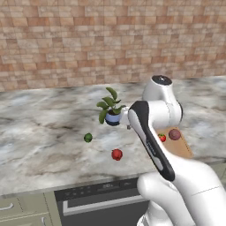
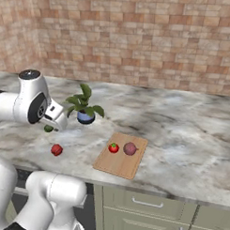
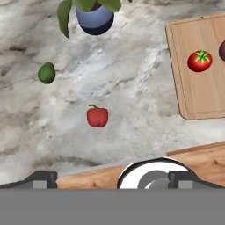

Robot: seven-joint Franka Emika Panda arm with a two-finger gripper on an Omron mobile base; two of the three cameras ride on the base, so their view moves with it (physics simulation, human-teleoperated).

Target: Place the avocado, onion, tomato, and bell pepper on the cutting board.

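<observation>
Marble-patterned counter (image 2: pixel 191 138) runs below a brick wall (image 2: pixel 138 38), and the cutting board (image 2: pixel 121 164) lies flat on it, serving as the landmark for everything else. Two foods sit on the board's far half: the tomato (image 2: pixel 114 148), bright red with a green cap, and the onion (image 2: pixel 130 149), dull purplish, just beside it on the side away from the arm; the two do not touch. In the hand view the tomato (image 3: pixel 200 61) rests well inside the board's edge (image 3: pixel 189 110), with only a dark sliver of the onion (image 3: pixel 222 50) at the frame border. Off the board, on bare counter toward the arm, lies the bell pepper (image 3: pixel 97 117), deep red and lumpy, well apart from the board; the left base view shows it (image 1: pixel 116 154) near the counter's front edge. Farther from the board than the pepper sits the avocado (image 3: pixel 46 73), small and dark green, seen also in the left base view (image 1: pixel 88 137). A potted plant (image 2: pixel 84 109) in a blue pot stands away from the board, farther back than the avocado and the pepper. The gripper (image 3: pixel 112 180) hangs above the counter, its two dark fingertips (image 3: pixel 41 179) set wide apart with nothing between them. No readable writing or brand marks appear on any surface except the arm, which bears the name "FRANKA".
</observation>
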